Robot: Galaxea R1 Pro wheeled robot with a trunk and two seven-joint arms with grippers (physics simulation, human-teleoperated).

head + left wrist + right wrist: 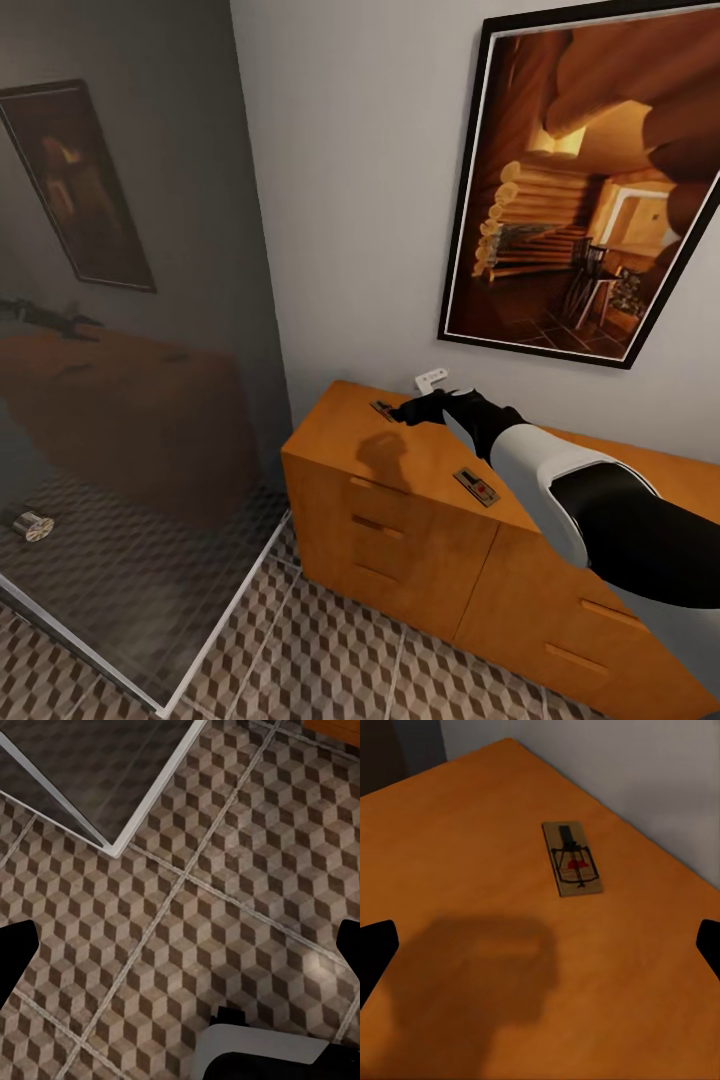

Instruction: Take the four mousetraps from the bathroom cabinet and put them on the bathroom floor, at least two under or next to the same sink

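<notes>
The bathroom floor (330, 650) of brown, tan and white cube-patterned tiles runs beneath a wide orange-brown wooden cabinet (420, 560) with bar-handled drawers. Above the cabinet's flat top hovers the black right gripper (425, 408), its fingers spread apart and empty. Two small tan wooden mousetraps lie flat on that top: one (384, 409) just beside the fingertips, another (477, 486) nearer the front edge. The left gripper (180, 952), spread open, faces the tiles.
</notes>
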